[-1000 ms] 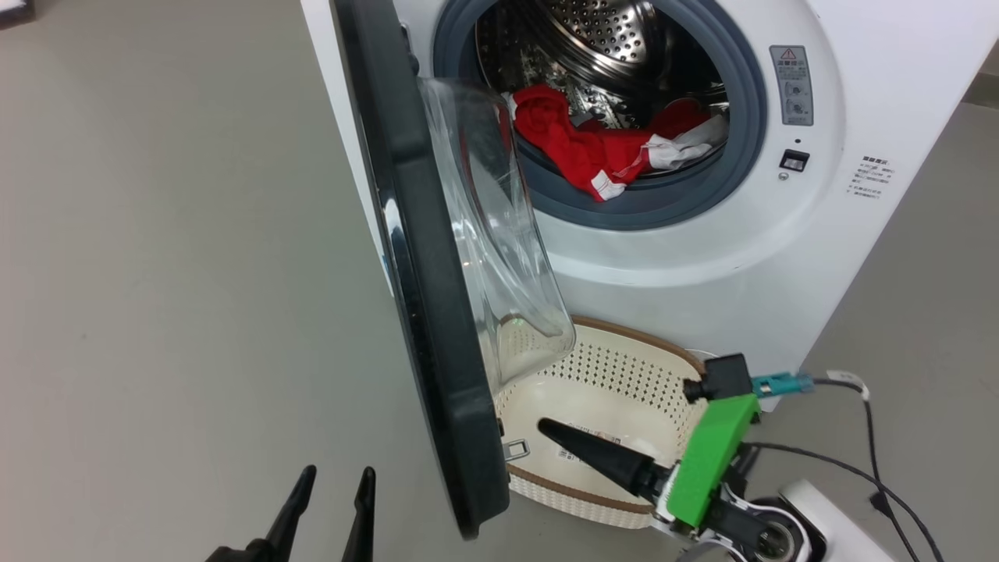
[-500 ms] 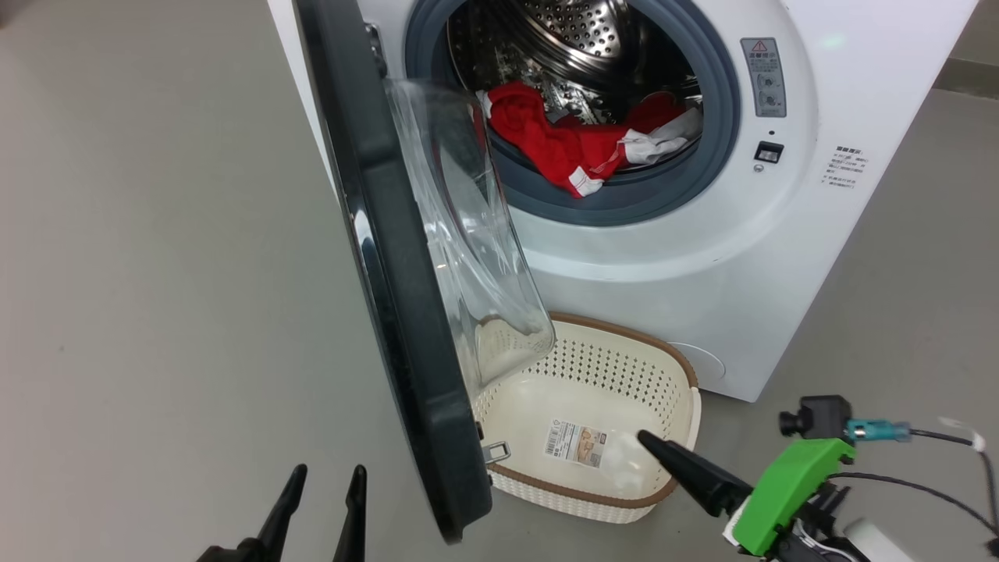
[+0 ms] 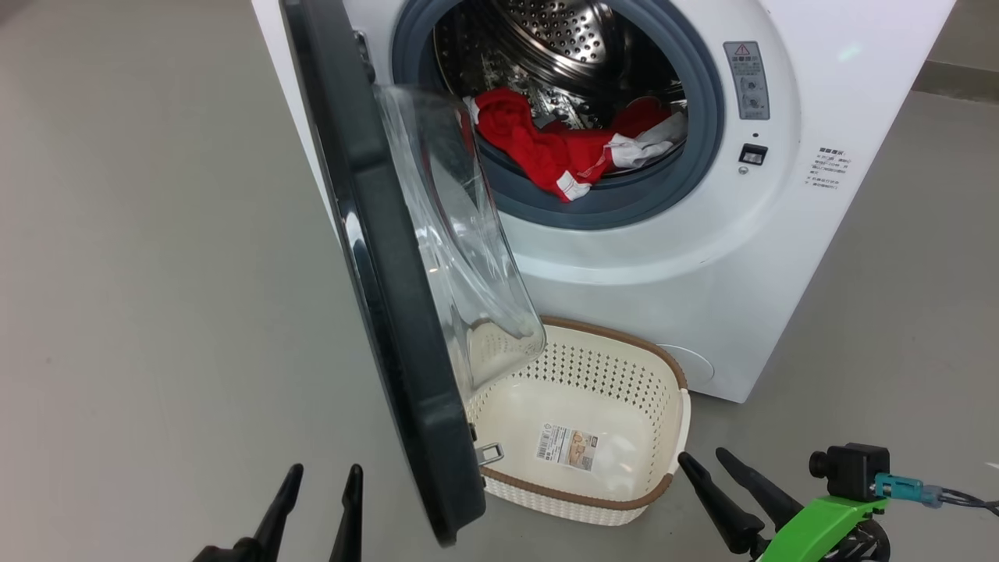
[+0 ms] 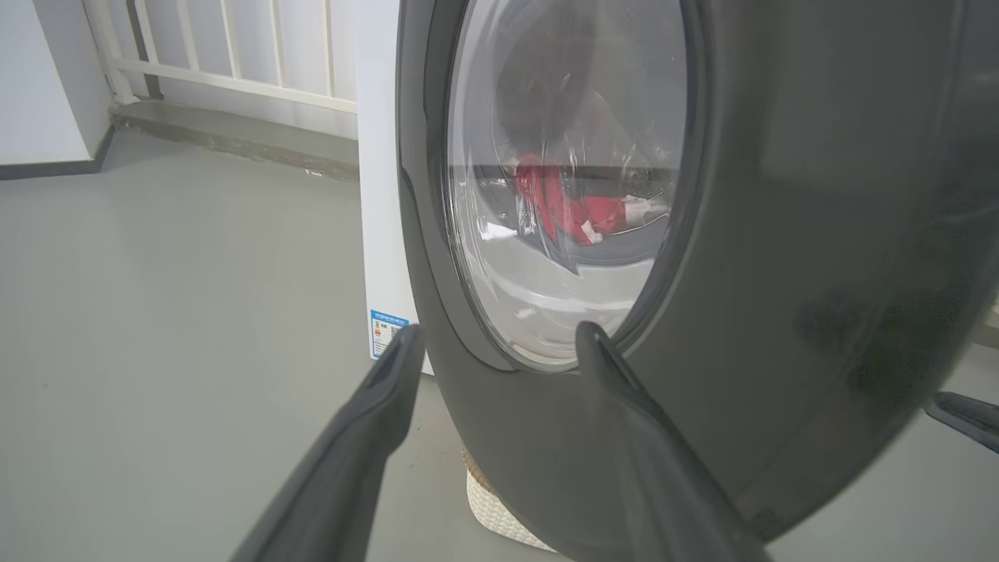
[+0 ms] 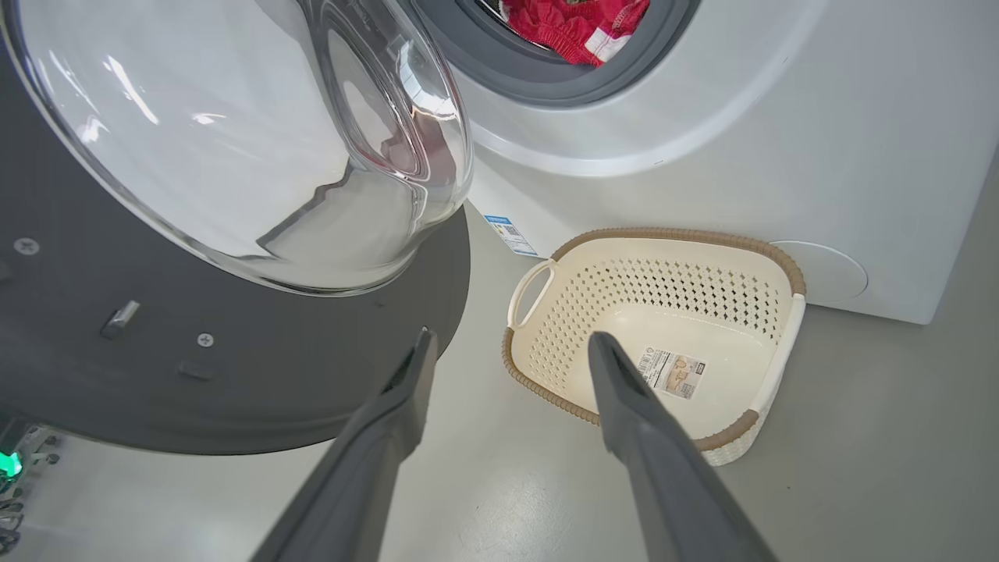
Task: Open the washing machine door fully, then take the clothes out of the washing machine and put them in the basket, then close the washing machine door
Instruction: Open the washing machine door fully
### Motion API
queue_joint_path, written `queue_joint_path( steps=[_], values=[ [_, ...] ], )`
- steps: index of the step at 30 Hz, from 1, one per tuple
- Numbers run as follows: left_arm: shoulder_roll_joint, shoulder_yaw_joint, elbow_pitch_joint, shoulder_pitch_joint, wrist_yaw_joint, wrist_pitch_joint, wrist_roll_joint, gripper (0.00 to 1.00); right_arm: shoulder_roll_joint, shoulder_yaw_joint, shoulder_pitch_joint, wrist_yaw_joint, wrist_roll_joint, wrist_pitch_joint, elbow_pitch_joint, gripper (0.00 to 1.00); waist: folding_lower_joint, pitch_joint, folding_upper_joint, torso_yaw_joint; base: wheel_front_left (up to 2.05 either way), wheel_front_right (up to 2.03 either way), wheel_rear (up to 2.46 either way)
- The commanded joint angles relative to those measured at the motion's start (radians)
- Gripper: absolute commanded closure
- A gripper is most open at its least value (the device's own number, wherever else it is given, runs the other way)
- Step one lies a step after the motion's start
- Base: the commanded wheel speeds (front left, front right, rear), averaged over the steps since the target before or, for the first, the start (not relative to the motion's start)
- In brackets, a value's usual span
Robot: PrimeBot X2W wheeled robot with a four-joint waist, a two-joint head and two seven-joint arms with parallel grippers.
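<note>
washing machine (image 3: 702,257): stands on the grey floor (image 3: 156,273), its round opening uncovered
washing machine door (image 3: 390,328): swung out from the machine's left side, nearly edge-on in the head view; its glass bowl (image 3: 460,257) bulges toward the right and hangs above the basket's left end
clothes (image 3: 546,144): red with white trim, heaped at the front edge of the steel drum (image 3: 577,31), one end draped onto the grey rubber ring (image 3: 624,207)
basket (image 3: 574,498): on the floor close before the machine's front, partly beneath the door; a barcode sticker (image 3: 567,447) lies on its bottom
left gripper (image 3: 325,472): low on the outer side of the door, fingers parted by a moderate gap, gripping nothing; whether a tip touches the black rim I cannot tell
right gripper (image 3: 702,454): just beside the basket's near right corner, fingers parted, nothing between them
</note>
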Motion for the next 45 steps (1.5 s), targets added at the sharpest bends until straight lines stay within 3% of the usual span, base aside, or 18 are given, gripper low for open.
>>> queue_joint_path(
  steps=[1,14,18,29,40,42,43,45],
  values=[
    [0.008,0.037,-0.024,-0.02,0.001,-0.012,0.006,0.0,-0.013,0.01,-0.036,0.008,-0.024,-0.019,-0.011,0.0,0.0,-0.001,0.0,-0.003,0.0,0.0,0.0],
    [0.008,0.046,-0.027,-0.019,0.0,-0.012,0.01,0.0,0.128,-0.386,0.124,0.008,-0.523,-0.023,-0.132,0.0,0.0,-0.008,0.0,-0.011,0.0,0.0,0.0],
    [0.008,0.047,-0.026,-0.018,-0.003,-0.012,0.014,0.0,0.175,-0.455,0.189,0.008,-0.626,-0.023,-0.162,0.0,0.0,-0.013,0.0,-0.008,0.0,0.0,0.0],
    [0.008,0.053,-0.027,-0.011,-0.007,-0.012,0.019,0.0,0.228,-0.502,0.267,0.008,-0.692,-0.023,-0.165,0.0,0.0,-0.021,0.0,-0.019,0.0,0.0,0.0],
    [0.008,0.053,-0.026,-0.007,-0.006,-0.012,0.027,0.0,0.224,-0.515,0.269,0.008,-0.702,-0.023,-0.158,0.0,0.0,-0.033,0.0,-0.024,0.0,0.0,0.0],
    [0.008,0.06,-0.026,-0.008,0.001,-0.012,0.011,0.88,0.223,-0.517,0.27,0.008,-0.71,-0.023,-0.16,0.0,0.0,-0.033,0.0,-0.023,0.0,0.0,0.0],
    [0.008,0.066,-0.028,-0.011,0.003,-0.012,0.006,1.0,0.223,-0.519,0.27,0.008,-0.712,-0.023,-0.16,0.0,0.0,-0.033,0.0,-0.022,0.0,0.0,0.0],
    [0.008,0.082,-0.042,-0.017,0.006,-0.012,0.003,1.0,0.224,-0.522,0.271,0.008,-0.718,-0.023,-0.161,0.0,0.0,-0.034,0.0,-0.021,0.0,0.0,0.0]
  ],
)
